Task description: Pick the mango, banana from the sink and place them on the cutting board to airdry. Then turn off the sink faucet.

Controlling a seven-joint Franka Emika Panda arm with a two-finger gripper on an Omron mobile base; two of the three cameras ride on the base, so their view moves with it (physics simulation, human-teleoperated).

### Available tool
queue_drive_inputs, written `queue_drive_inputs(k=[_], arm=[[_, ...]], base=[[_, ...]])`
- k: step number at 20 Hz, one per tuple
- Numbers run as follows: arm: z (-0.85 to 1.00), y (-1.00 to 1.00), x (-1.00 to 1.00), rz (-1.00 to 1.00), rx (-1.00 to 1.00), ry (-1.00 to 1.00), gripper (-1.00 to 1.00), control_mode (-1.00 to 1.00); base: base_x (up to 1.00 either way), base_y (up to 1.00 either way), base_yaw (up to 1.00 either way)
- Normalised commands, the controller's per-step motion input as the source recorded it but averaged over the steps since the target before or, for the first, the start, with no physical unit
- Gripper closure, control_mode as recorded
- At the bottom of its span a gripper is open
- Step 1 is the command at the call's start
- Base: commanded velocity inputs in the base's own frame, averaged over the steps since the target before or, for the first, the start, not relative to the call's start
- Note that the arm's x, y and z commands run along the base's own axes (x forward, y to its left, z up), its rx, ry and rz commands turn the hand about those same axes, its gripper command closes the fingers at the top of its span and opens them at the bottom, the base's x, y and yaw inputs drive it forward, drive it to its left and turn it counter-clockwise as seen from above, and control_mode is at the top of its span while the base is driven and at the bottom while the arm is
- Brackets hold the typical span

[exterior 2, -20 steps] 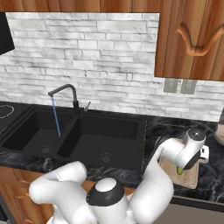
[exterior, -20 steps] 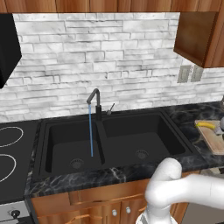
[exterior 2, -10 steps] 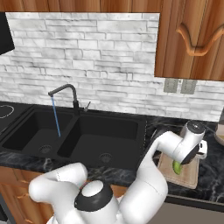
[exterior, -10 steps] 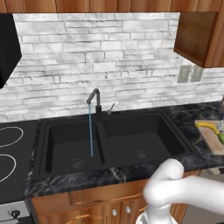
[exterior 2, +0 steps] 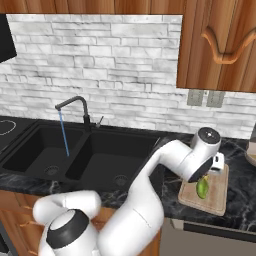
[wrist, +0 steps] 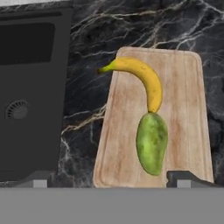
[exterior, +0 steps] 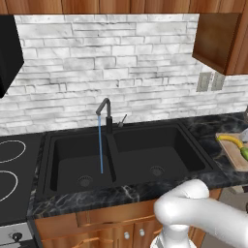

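The banana [wrist: 141,78] and the green mango [wrist: 152,142] lie end to end on the wooden cutting board [wrist: 121,131], right of the black sink [wrist: 30,48]. My gripper [wrist: 113,179] hovers above the board's near end, open, with nothing between its fingertips [wrist: 188,177]. In the right base view the gripper [exterior 2: 205,176] hangs just over the mango [exterior 2: 202,188] on the cutting board [exterior 2: 216,202]. The banana [exterior: 229,140] and mango [exterior: 244,153] also show at the right edge of the left base view. Water runs from the sink faucet [exterior: 104,112] into the left basin of the sink [exterior: 160,145].
Black marble counter [wrist: 87,100] surrounds the sink and the board. A stove top [exterior: 7,167] lies left of the sink. The faucet's thin lever [exterior: 122,119] stands at its base. Wall outlets [exterior 2: 207,98] sit above the board. A tan object [exterior 2: 251,150] stands at the right edge.
My hand has lifted up and away from the cutting board, leaving the mango lying there beside the banana. The jaws have spread a little wider.
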Motion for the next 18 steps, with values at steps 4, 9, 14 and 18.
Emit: queue_drive_inputs(k=[4, 9, 14, 18], arm=[[0.72, 0.51, -0.53, 0.02, 0.00, -0.09, -1.00, -1.00], [0.58, 0.37, -0.66, 0.03, 0.00, -0.15, -1.00, -1.00], [0.40, 0.42, -0.77, 0.00, -0.01, -0.29, -1.00, -1.00], [0.18, 0.64, -0.69, 0.01, -0.07, -0.36, -1.00, -1.00]], base=[[0.00, 0.00, 0.00], [0.00, 0.00, 0.00], [0.00, 0.00, 0.00], [0.00, 0.00, 0.00]])
